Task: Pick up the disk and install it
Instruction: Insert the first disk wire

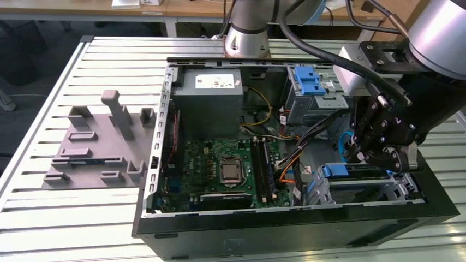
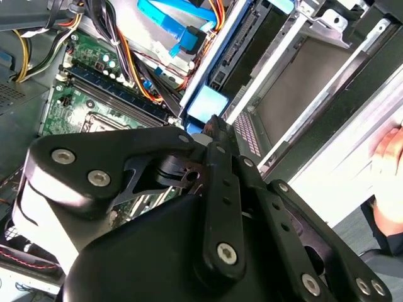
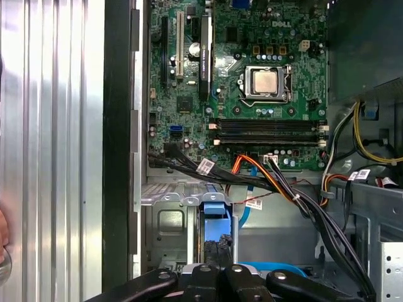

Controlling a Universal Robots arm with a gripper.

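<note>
Sitting in the drive bay at the lower right of the exterior view, the disk (image 1: 339,171) shows its blue frame end and a strip of silver. From where I stand the gripper (image 1: 375,158) is right on top of it, jaws clenched together with nothing between them, their tip against the blue frame in both wrist views. Left of the bay lies the green motherboard (image 1: 226,169), with the power supply (image 1: 211,90) above it inside the open computer case (image 1: 291,237). A grey fixture (image 1: 102,142) rests on the slatted table (image 1: 43,218) at mid-left. A person's hand (image 2: 390,157) shows at the right edge of the second wrist view.
</note>
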